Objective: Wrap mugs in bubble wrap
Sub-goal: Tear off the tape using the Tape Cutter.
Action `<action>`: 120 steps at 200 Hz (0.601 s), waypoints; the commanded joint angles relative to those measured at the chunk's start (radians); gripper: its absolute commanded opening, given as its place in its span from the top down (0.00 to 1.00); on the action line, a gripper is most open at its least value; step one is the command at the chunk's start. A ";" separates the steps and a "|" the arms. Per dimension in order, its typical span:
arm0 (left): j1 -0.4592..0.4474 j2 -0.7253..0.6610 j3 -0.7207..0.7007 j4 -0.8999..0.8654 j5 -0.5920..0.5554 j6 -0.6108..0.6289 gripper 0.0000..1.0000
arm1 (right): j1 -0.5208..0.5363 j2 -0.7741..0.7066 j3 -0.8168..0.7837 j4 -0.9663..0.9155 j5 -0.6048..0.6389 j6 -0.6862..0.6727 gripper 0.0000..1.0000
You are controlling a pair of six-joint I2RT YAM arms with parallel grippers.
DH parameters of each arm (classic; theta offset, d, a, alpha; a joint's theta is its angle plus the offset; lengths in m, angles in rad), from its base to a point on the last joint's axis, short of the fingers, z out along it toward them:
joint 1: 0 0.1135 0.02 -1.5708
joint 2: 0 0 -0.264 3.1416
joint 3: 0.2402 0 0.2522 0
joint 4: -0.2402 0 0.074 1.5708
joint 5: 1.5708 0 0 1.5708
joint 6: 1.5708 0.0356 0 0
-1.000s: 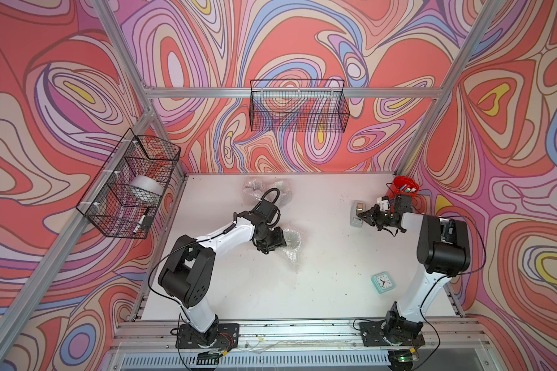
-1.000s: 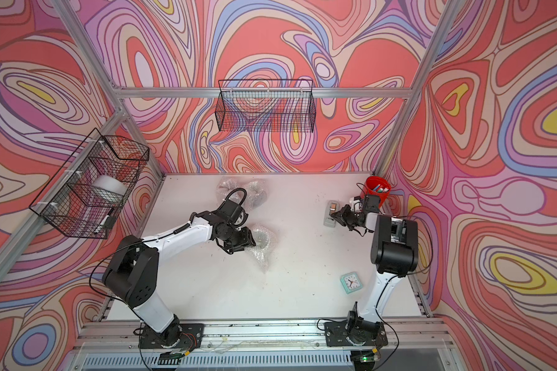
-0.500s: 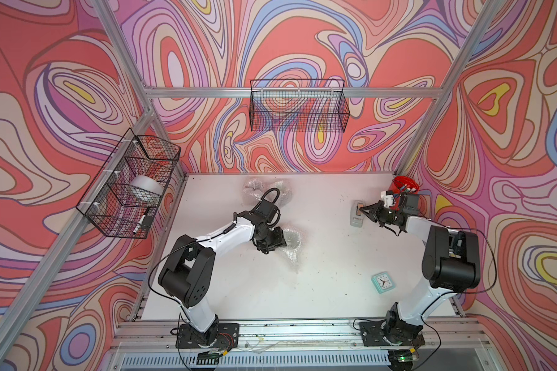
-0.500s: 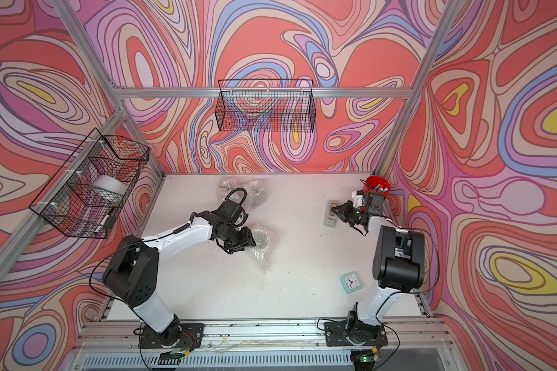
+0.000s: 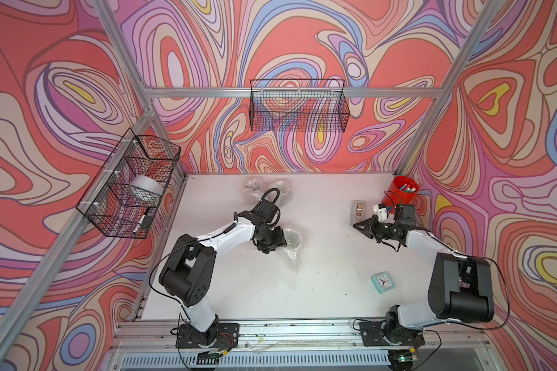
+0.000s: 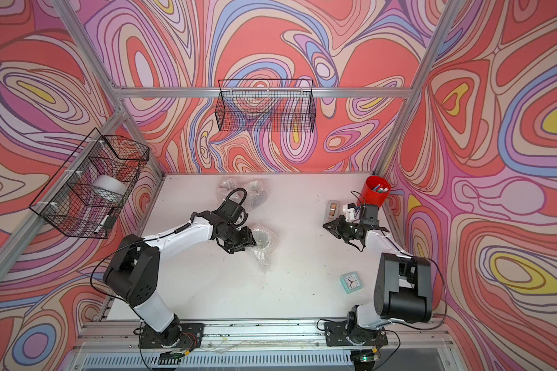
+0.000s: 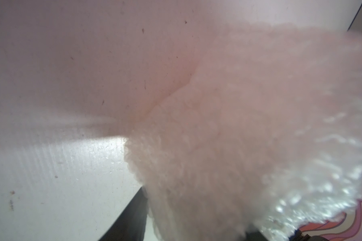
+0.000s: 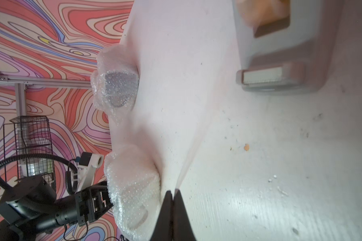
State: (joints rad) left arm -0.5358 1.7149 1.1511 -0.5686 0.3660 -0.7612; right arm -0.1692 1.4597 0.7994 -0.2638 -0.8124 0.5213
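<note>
Left gripper is hard up against a wrapped bundle in the middle of the table. In both top views the shimmery bubble wrap begins right at its fingertips, and a loose tail of it trails on the table past them toward the front rail. From the left wrist camera the plastic fills the space beside one dark finger, close and blurred. The fingers sit partly apart with wrap between them, but whether they really pinch it I can't tell, and which mug is under there I can't make out either. Over to the right gripper: its fingertips are pressed together on the end of a thin clear strip of tape, held over the table. Just beyond those closed tips lies a grey tape dispenser, near but apart from them. Back behind the wrist stands the red pen cup. Well away from both sets of fingers, a second wrapped bundle and a third wrapped bundle sit side by side at the table's back edge, behind the left wrist. One of them shows a grey round shape through the plastic in the right wrist view. A small teal clock lies flat, well clear of the right fingers, toward the front.
</note>
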 commanded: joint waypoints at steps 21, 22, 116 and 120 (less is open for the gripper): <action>-0.003 0.041 -0.003 -0.060 -0.021 -0.009 0.46 | 0.040 -0.095 -0.037 -0.148 0.082 -0.069 1.00; -0.003 0.041 -0.004 -0.060 -0.022 -0.009 0.46 | 0.040 -0.096 -0.037 -0.151 0.086 -0.071 1.00; -0.003 0.037 -0.043 -0.029 -0.034 -0.034 0.48 | 0.096 -0.011 -0.047 -0.222 0.332 -0.150 1.00; -0.004 0.038 -0.047 -0.024 -0.033 -0.038 0.48 | 0.098 -0.002 -0.042 -0.231 0.348 -0.151 1.00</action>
State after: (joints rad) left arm -0.5358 1.7184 1.1507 -0.5594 0.3664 -0.7734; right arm -0.0906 1.4223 0.7521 -0.4160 -0.5491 0.4004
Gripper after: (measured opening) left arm 0.530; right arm 0.040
